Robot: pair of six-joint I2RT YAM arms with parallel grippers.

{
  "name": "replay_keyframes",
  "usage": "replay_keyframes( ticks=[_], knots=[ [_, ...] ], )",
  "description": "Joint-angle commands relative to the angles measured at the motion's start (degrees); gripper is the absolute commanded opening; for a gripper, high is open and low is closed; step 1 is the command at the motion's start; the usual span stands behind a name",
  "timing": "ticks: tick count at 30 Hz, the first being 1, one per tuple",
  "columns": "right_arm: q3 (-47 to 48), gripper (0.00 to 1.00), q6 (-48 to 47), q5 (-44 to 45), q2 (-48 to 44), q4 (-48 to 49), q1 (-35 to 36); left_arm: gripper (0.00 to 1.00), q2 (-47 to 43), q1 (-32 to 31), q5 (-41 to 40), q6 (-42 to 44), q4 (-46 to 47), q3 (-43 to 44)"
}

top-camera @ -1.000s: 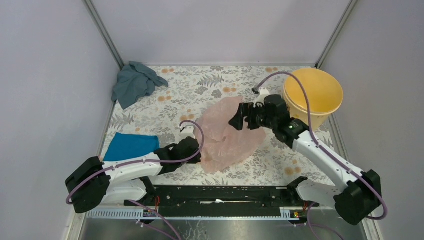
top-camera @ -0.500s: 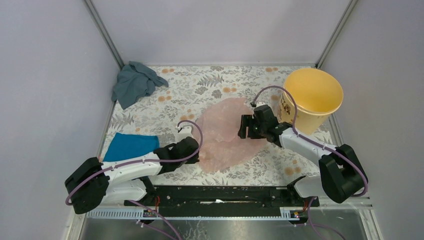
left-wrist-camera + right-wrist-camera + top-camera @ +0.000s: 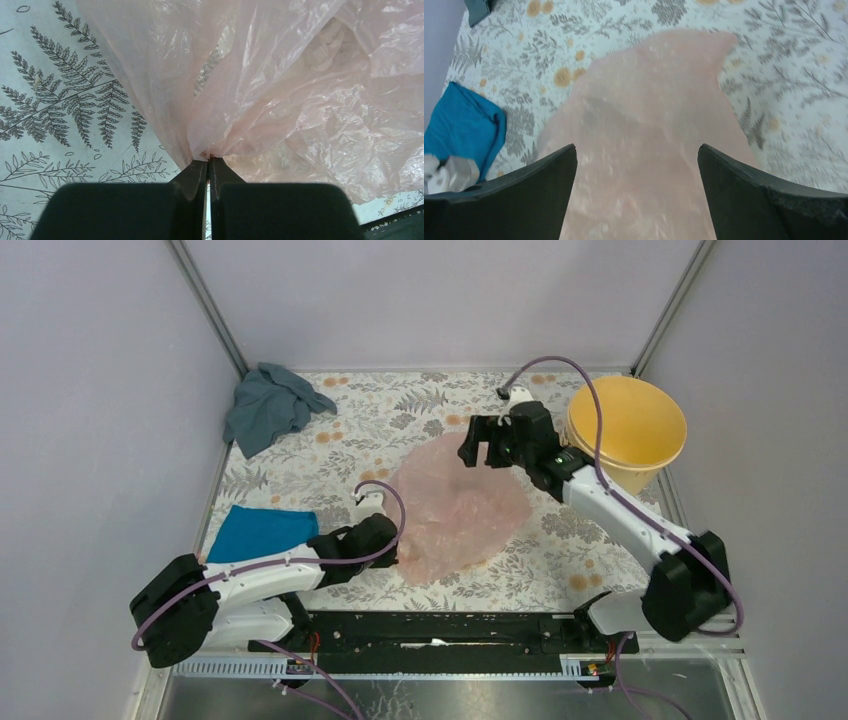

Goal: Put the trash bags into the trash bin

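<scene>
The pale-pink trash bag [image 3: 455, 508] lies spread on the floral table top in the middle. My left gripper [image 3: 392, 552] is shut on the bag's near-left edge; in the left wrist view the gripper [image 3: 208, 161] pinches a gather of the film [image 3: 280, 85]. My right gripper [image 3: 478, 448] is open and empty above the bag's far edge; in the right wrist view the gripper [image 3: 636, 150] stands wide over the pink film [image 3: 644, 150]. The yellow-orange trash bin [image 3: 630, 430] stands upright at the back right, just right of my right wrist.
A grey-blue cloth [image 3: 268, 405] lies crumpled at the back left. A bright blue cloth [image 3: 258, 531] lies at the left, beside my left arm, and shows in the right wrist view [image 3: 461, 125]. Walls close the table at left, back and right.
My right gripper has moved toward the back, beside the bin. The bag has settled flatter. My left gripper has stayed shut on the edge.
</scene>
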Motion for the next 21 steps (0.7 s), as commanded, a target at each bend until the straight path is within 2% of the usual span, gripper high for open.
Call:
replay_keyframes(
  ticks=[1, 4, 8, 13, 16, 18, 19, 21],
  knots=[
    [6.95, 0.96, 0.09, -3.92, 12.11, 5.23, -0.30, 0.00, 0.62, 0.31, 1.34, -0.28, 2.62, 0.61],
    [9.41, 0.86, 1.04, -3.88, 19.74, 7.89, -0.29, 0.00, 0.21, 0.32, 1.71, -0.36, 2.57, 0.76],
    [8.84, 0.70, 0.97, 0.70, 26.40, 11.95, -0.31, 0.00, -0.66, 0.36, 1.95, -0.20, 2.30, 0.94],
    [9.63, 0.46, 0.19, 1.17, 32.18, 10.05, -0.29, 0.00, -1.78, 0.34, 1.68, 0.01, 1.98, 0.87],
    [10.22, 0.44, 0.14, 0.78, 30.16, 6.30, -0.33, 0.00, -3.42, 0.34, 0.84, 0.35, 1.09, 1.02],
    [10.78, 0.48, -0.39, 0.30, 27.24, 3.59, -0.31, 0.00, -4.81, 0.49, -0.26, 0.61, 0.09, 1.34],
    [11.40, 0.51, -0.88, 0.54, 25.36, 1.49, -0.31, 0.00, -5.44, 0.53, -0.67, 0.77, -0.32, 1.51],
    [12.05, 0.63, -2.16, 1.28, 21.14, -2.70, -0.29, 0.00, -6.82, 0.71, -1.40, 1.12, -0.80, 1.65]
  ],
)
